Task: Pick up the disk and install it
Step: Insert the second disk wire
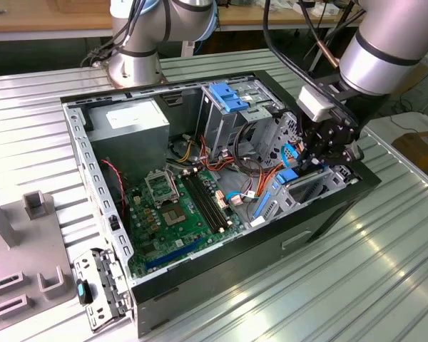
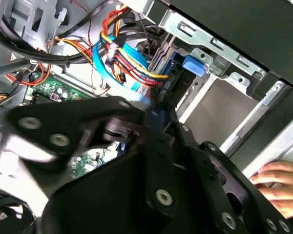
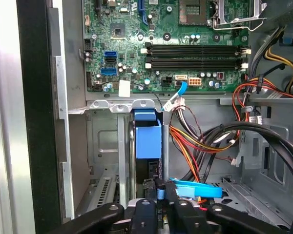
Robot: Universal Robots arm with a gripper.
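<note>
At the exterior view's right, we see our black gripper [image 1: 327, 146] clenched on the blue-railed grey-metal disk [image 3: 147, 141] inside the open black computer case [image 1: 221, 278].

Disk [image 3: 148, 141] in case [image 3: 36, 146] bay

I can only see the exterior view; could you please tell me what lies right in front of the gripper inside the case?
Observer: In the first wrist view, the disk, seen by its blue rail, stands on edge in the metal bay, just ahead of the gripper.
Operator: Thank you. Is anything close to it?
Observer: A flat light-blue cable lies across beside the gripper there.
Operator: Is anyone nearby?
Observer: Yes, the second wrist view shows a person's hand outside the case's black wall.
</note>
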